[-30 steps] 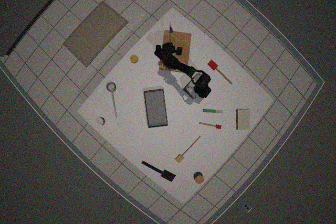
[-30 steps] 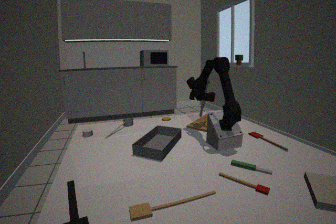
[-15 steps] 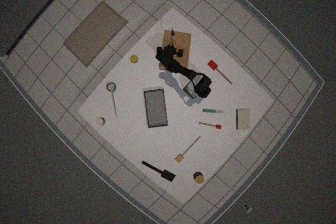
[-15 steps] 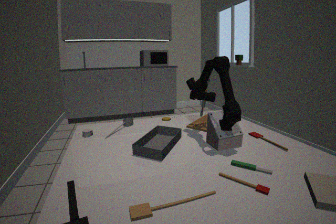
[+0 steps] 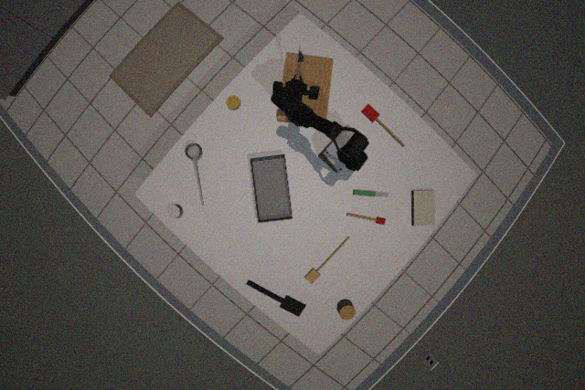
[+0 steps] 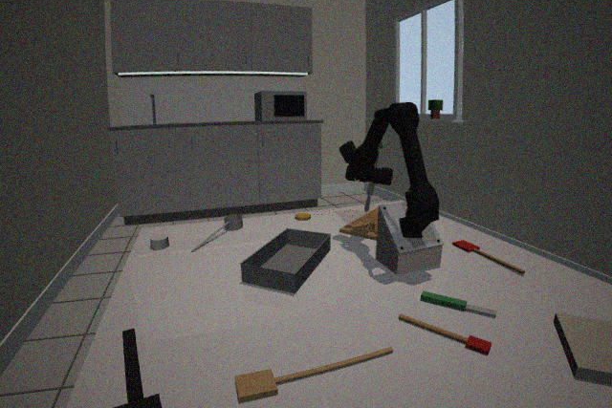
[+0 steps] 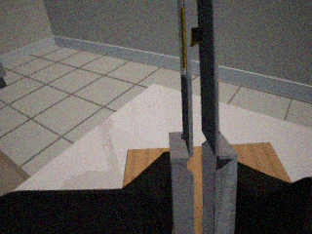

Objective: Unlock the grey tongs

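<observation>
Wooden board [image 7: 146, 163]: warm visible grain, matt. Tongs [image 7: 207, 73]: smooth grey metal look, dull. Roasting tin [image 6: 285, 259]: matt dark grey. Counter [image 5: 227, 235]: pale, flat matt. Tool [image 7: 202, 195] fingers: matt grey.

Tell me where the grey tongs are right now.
The grey tongs hang clamped in the gripper, tips down above the wooden board, left of the arm's base.

White mat [image 5: 227, 235] carries wooden board [image 5: 315, 71], roasting tin [image 5: 271, 187] — scattered utensils.
</observation>
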Tool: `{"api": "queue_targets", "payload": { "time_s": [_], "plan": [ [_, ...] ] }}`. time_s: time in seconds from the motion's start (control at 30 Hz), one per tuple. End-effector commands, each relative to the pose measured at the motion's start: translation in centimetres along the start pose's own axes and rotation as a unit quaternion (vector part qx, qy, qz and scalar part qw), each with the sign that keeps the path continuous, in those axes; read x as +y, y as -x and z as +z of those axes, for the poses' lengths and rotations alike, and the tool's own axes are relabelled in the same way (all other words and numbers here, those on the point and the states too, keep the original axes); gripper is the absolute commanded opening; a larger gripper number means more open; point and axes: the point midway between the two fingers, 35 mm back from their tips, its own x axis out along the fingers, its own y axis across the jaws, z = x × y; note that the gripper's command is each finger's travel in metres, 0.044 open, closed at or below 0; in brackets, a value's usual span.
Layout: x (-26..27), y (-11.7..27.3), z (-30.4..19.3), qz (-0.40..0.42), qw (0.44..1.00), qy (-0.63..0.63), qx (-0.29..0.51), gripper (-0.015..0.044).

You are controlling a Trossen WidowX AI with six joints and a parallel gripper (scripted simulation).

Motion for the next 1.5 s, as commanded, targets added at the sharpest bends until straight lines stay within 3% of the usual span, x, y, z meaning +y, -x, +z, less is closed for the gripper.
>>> {"api": "queue_targets", "payload": {
  "time_s": [0.0,0.57,1.47],
  "plan": [
    [0.0,0.1,0.3,-0.001,1.000,-0.002,-0.005,-0.0150],
    [0.2,-0.2,0.3,-0.001,1.000,0.001,0.006,-0.0150],
    [2.4,-4.0,-0.3,0.006,0.980,0.030,0.195,-0.0150]
  ]
}}
